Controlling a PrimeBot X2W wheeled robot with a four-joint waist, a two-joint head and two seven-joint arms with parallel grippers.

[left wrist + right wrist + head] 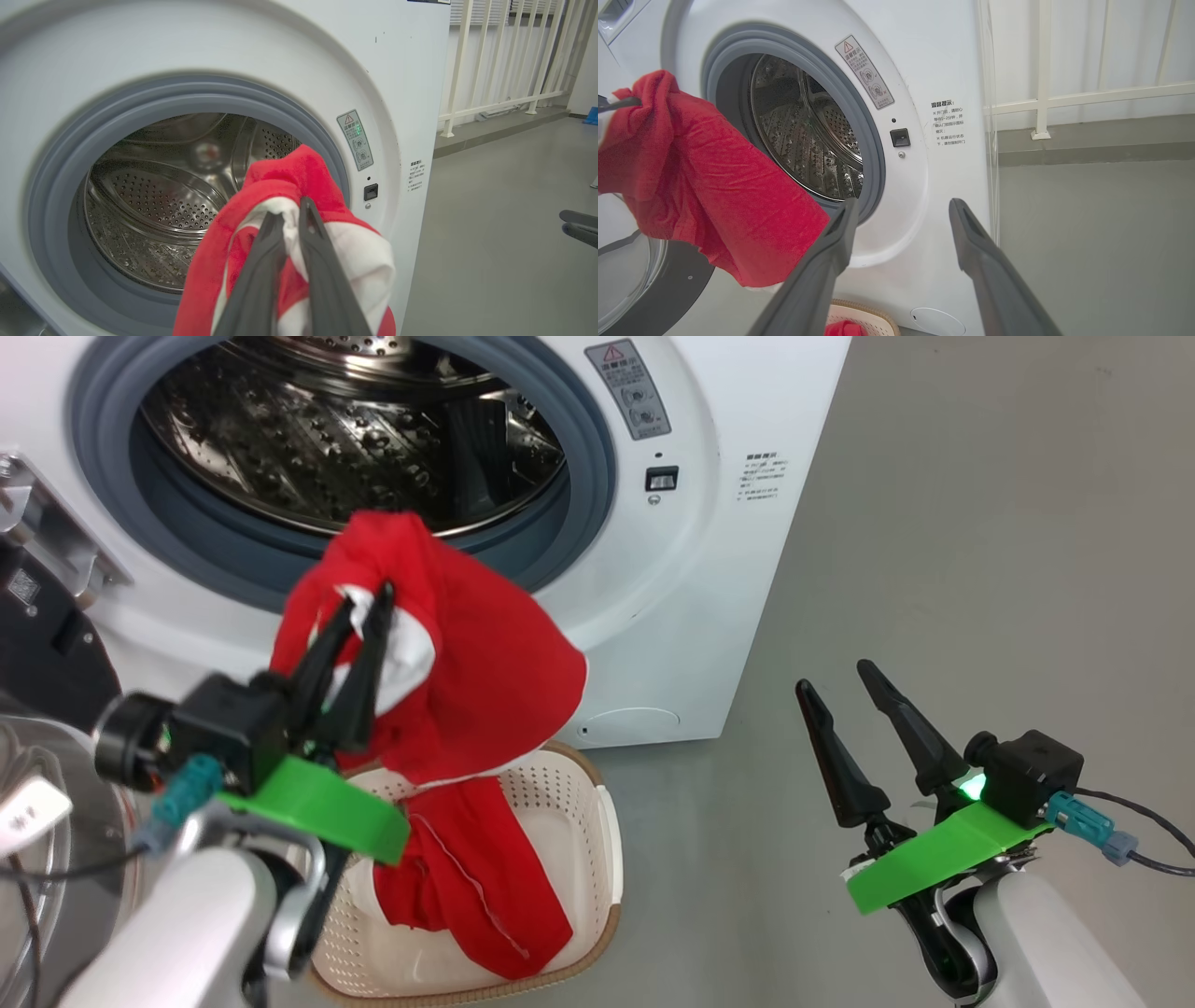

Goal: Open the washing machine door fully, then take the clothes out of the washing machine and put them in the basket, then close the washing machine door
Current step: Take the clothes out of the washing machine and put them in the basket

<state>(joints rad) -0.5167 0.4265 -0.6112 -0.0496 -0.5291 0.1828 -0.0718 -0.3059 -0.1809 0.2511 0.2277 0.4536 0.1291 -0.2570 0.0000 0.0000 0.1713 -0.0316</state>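
The white washing machine [709, 569] stands with its steel drum [345, 439] exposed; I see no fabric in the part of the drum that shows. The washing machine door [682, 280] hangs swung out at the left. My left gripper [369, 602] is shut on the red clothes [485, 663], which have white trim. It holds them in front of the opening, above the basket [597, 821]. More red fabric [467, 887] lies in that basket. In the left wrist view the fingers [290, 210] pinch the cloth [299, 172]. My right gripper [833, 677] is open over the floor at the right, holding nothing.
Grey floor [934, 569] stretches to the right of the machine. A white railing [504, 60] on a low kerb runs behind it. The basket's rim [864, 308] sits against the machine's front base. The grey-blue gasket [579, 495] rings the opening.
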